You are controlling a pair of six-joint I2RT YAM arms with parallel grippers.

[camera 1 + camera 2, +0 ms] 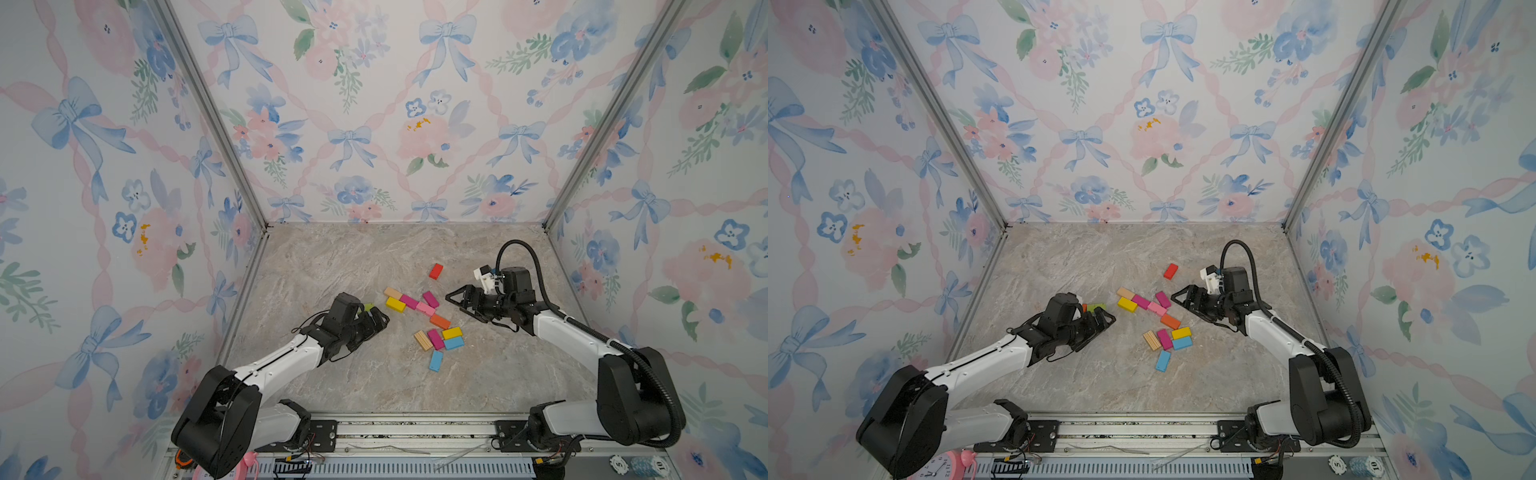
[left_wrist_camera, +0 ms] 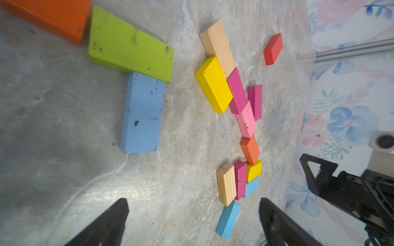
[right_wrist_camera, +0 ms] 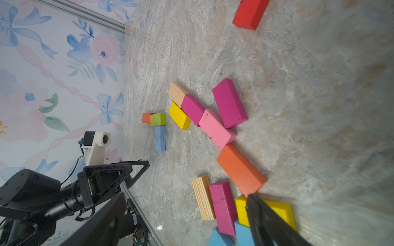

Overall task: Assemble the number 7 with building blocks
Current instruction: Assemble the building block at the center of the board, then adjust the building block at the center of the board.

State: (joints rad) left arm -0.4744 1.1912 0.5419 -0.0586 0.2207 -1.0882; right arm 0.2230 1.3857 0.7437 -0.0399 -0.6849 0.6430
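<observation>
Hovering low over the marble-patterned tabletop, your left tool sits just beside the lime-green block, jaws spread wide with nothing between them. Take that green block as your anchor. A dark orange block lies at one of its short ends, touching or nearly so. A light blue block butts against its long side near the other end, at a right angle.

Past the green block, toward your right arm, the loose blocks lie flat. A pale wooden block, a yellow block, two magenta ones and a pink block touch in a crooked chain, ending at a lighter orange block. Farther from the green block, a striped plywood block huddles with magenta, yellow and blue pieces. A red block lies alone, well apart. Your right tool hangs beyond that chain, jaws apart and empty.
</observation>
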